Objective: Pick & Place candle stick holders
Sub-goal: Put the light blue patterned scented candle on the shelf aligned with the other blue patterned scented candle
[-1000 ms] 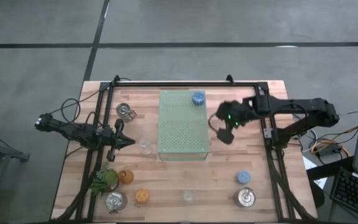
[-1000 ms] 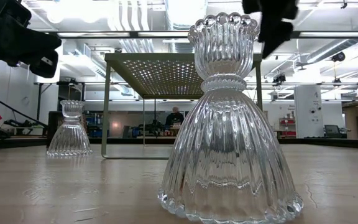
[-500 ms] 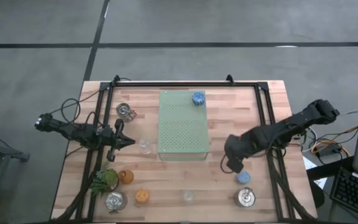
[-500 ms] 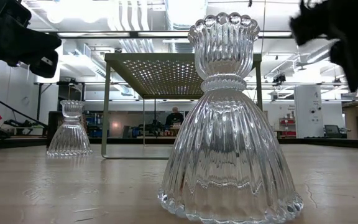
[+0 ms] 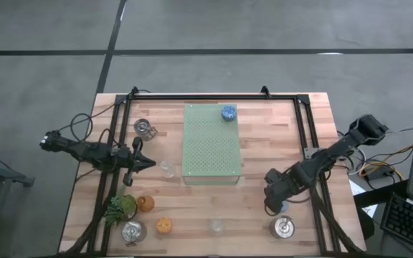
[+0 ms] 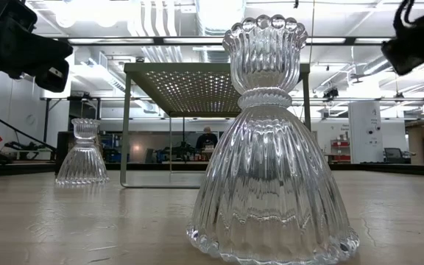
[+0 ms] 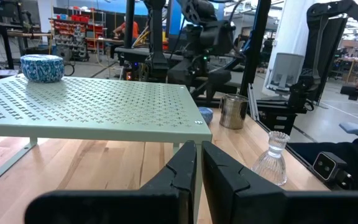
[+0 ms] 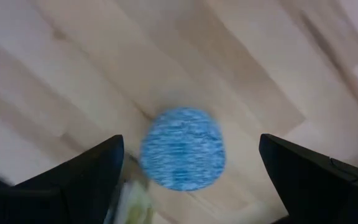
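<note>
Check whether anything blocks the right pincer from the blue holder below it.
Nothing visible does. The right pincer is open above the blue holder, which sits on the wood between its fingers, close beside a metal canister.

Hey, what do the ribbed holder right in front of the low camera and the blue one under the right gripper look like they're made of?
The ribbed holder looks like clear pressed glass: the room shows through its glossy flutes and beaded rim. The blue holder, below the open right gripper, looks matte with mottled streaks, perhaps glazed ceramic or wrapped fibre; blur leaves that open.
</note>
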